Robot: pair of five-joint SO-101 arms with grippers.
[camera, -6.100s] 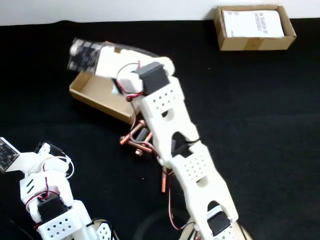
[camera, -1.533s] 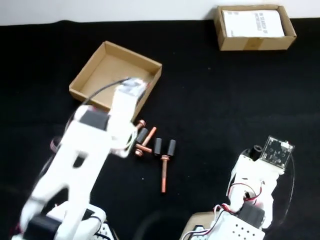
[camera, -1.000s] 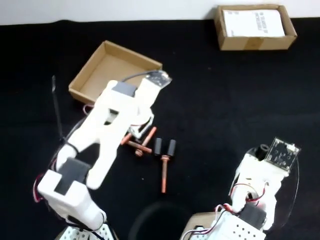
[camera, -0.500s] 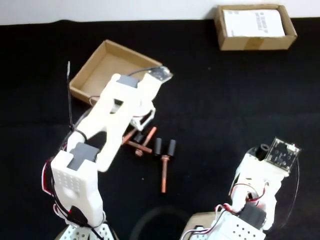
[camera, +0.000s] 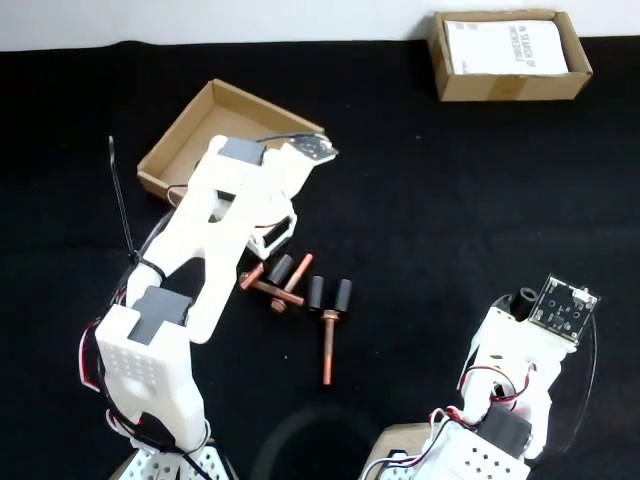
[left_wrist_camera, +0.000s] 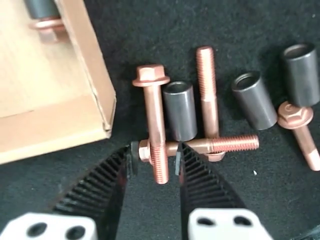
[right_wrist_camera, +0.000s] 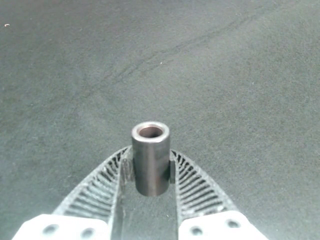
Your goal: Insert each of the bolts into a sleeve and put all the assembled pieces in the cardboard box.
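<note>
On the black tabletop [camera: 420, 200], high view. The left arm [camera: 200, 250] rises from 7 o'clock and stretches toward centre, its wrist over the near corner of the cardboard box [camera: 215, 125]. The right arm [camera: 510, 390] is folded at 5 o'clock, well apart from the loose parts. The cardboard box is open and set askew at 10 o'clock. A second box [camera: 510, 85] sits at 1 o'clock with a white sheet [camera: 505, 47] in it.

Loose parts are clustered at centre, just off the cardboard box's corner toward 5 o'clock. A long bolt [camera: 327, 352] lies on the cluster's 6 o'clock side, its head up against two dark sleeves [camera: 316, 292] that lie side by side.

Left wrist view. The left jaws are parted a little, with the tips on either side of the threaded end of a copper bolt [left_wrist_camera: 154, 125], not closed on it. A crossing bolt [left_wrist_camera: 225, 144] lies crosswise at that same end. A third sleeve [left_wrist_camera: 180, 111] lies right alongside the straddled bolt, and a further bolt [left_wrist_camera: 206, 90] lies on its other side. An assembled piece [left_wrist_camera: 42, 12], a sleeve on a bolt, lies in the cardboard box close to its wall.

Right wrist view. The right jaws are clamped on a held sleeve [right_wrist_camera: 150, 159], which stands upright with its bore facing the camera, over bare tabletop.
</note>
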